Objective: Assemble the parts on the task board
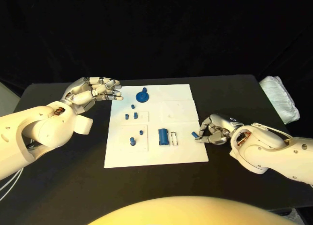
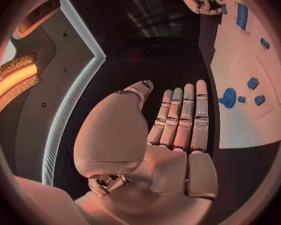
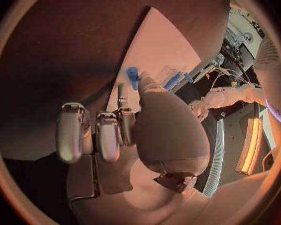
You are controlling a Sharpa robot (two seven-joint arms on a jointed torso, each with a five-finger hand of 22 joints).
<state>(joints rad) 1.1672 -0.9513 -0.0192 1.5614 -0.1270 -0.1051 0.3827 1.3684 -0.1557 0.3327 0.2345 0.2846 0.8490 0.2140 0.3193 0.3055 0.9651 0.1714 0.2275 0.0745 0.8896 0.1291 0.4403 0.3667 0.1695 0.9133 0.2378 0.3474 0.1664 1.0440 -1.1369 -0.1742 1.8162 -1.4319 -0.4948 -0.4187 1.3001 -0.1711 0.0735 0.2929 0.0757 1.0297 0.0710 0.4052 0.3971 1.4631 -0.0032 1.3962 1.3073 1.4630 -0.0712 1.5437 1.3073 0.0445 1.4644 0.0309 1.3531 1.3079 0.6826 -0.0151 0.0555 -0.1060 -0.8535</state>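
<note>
The left robot hand point(image 1: 94, 91) hovered over the black tabletop point(image 1: 62, 183) just beside the far left corner of the white task board point(image 1: 156, 157). It held nothing; the left wrist view showed its fingers point(image 2: 184, 117) stretched out side by side with the thumb apart.

On the task board, a blue round part with a knob point(image 1: 143, 97) stood near the far edge. Nearer, several small blue pegs point(image 1: 133, 115) sat in the left column, and two more small pegs point(image 1: 135, 137) lay lower down. Toward the middle, a larger blue block point(image 1: 162, 136) lay just beside a narrow white slotted piece point(image 1: 173, 138).

The right robot hand point(image 1: 214, 131) hovered above the board's right edge, its fingers curled round a small blue part point(image 1: 195, 135) that it pinched at its fingertips; the right wrist view showed the same blue piece point(image 3: 133, 78) against the thumb tip.

Well apart, at the tabletop's far right edge, lay a bundle of white material point(image 1: 279, 98).
</note>
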